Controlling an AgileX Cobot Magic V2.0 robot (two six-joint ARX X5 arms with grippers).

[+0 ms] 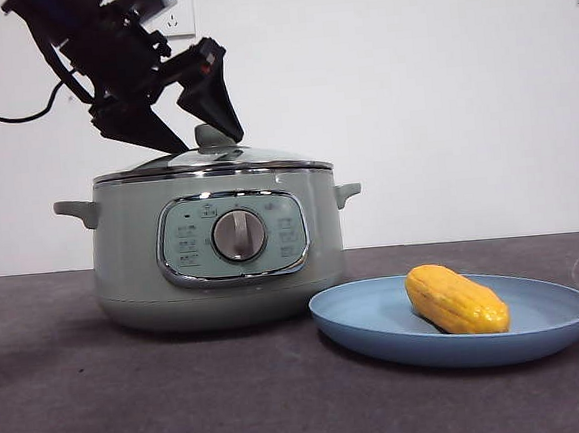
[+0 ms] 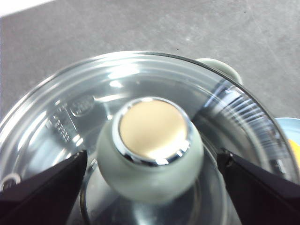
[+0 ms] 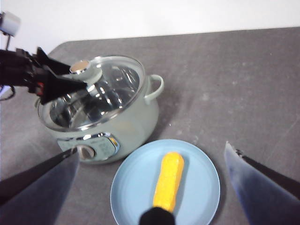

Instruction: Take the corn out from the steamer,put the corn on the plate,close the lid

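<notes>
The corn (image 1: 457, 301) lies on the light-blue plate (image 1: 378, 320) to the right of the steamer (image 1: 132, 259). The glass lid (image 1: 215, 160) rests on the steamer. My left gripper (image 1: 208, 138) is open, with one jaw on each side of the lid's green knob (image 2: 150, 154) and a gap on both sides. My right gripper (image 3: 151, 149) is open and empty, high above the plate (image 3: 197, 187) and the corn (image 3: 169, 180). The right wrist view also shows the left gripper (image 3: 51, 79) at the lid (image 3: 108, 89).
The steamer's side handles (image 1: 346, 192) stick out to both sides. The plate's rim comes close to the pot's base. The dark grey table (image 1: 134, 409) runs in front of both, with a white wall behind.
</notes>
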